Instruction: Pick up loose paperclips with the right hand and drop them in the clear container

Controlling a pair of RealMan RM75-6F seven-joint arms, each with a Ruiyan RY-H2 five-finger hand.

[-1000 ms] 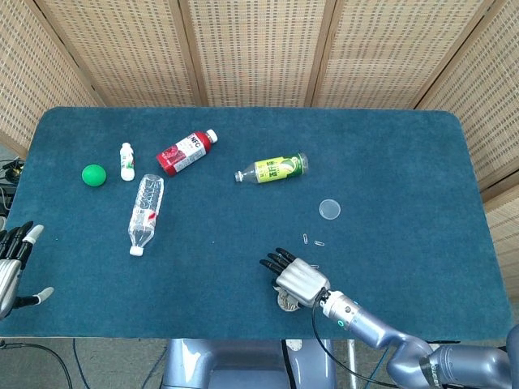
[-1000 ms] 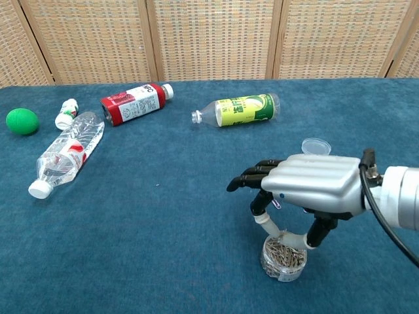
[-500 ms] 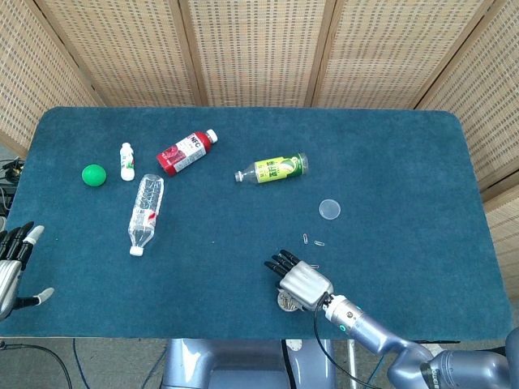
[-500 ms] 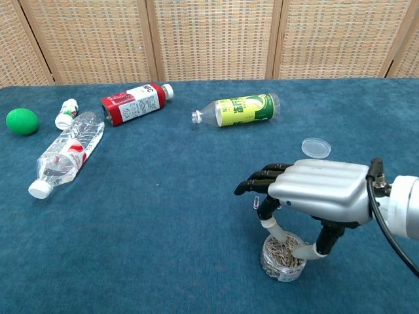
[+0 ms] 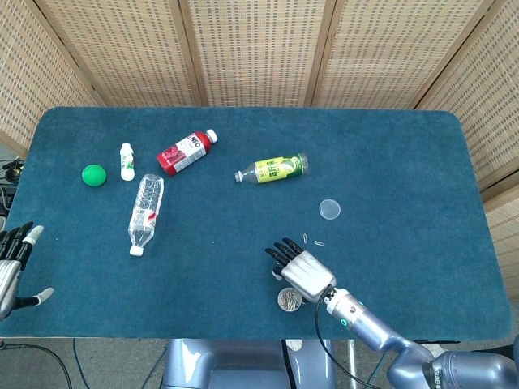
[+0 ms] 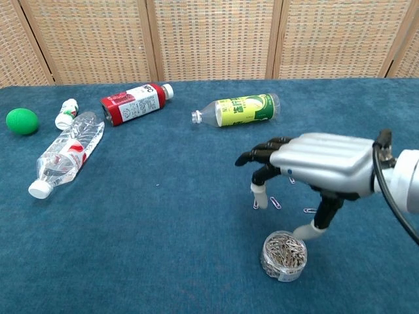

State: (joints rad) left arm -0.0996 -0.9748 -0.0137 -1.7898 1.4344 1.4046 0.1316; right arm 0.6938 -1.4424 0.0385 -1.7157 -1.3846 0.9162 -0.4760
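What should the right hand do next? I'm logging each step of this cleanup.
Probably lower the right hand forward onto the loose paperclips on the cloth just beyond the clear container. The hand hangs above them with its fingers apart and apparently empty, and the container already holds a pile of clips.

- Right hand (image 6: 319,167) — ribbed silver back, black fingers with pale tips.
- Black cable along silver wrist.
- Left hand (image 5: 11,263) — same colours.

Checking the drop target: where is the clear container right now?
In the chest view the clear container sits near the table's front edge, right of centre, just below the right robot hand, with loose paperclips behind.
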